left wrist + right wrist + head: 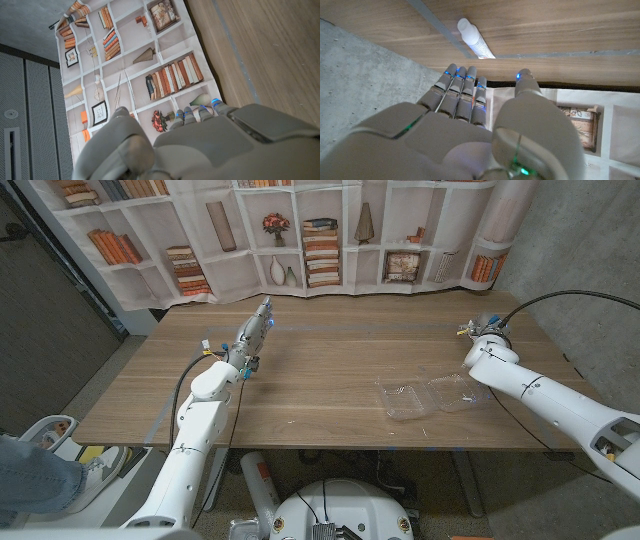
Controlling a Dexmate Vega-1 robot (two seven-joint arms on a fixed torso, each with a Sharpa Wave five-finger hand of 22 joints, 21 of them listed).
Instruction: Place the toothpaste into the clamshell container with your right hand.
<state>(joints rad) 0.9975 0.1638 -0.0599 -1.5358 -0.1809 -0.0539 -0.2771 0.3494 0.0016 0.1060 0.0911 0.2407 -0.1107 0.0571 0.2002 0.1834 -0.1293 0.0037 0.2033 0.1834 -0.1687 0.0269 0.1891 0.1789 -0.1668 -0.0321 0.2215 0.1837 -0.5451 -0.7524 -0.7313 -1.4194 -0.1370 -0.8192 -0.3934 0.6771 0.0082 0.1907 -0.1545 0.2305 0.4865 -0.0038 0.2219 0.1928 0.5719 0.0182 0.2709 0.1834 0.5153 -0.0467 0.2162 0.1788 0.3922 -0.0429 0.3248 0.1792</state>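
In the head view the clear plastic clamshell container (433, 397) lies open on the wooden table (330, 350), right of the frame's centre and toward the lower edge of the tabletop, its two halves side by side. The right hand (483, 332) sits in the right part of the frame, just above and to the right of the container, apart from it. The right wrist view shows this hand (485, 107) with its fingers (461, 90) straight and close together, thumb set apart, holding nothing. Just beyond the fingertips lies the toothpaste (474, 42), a white tube resting on the table next to a strip of grey tape; its long axis runs diagonally in that frame, the rounded white cap pointing to the upper left and the printed body running to the lower right. The left hand (252, 338) is left of centre in the head view, extended toward the bookshelf backdrop (300, 230); it looks empty, fingers (200, 112) stretched out.
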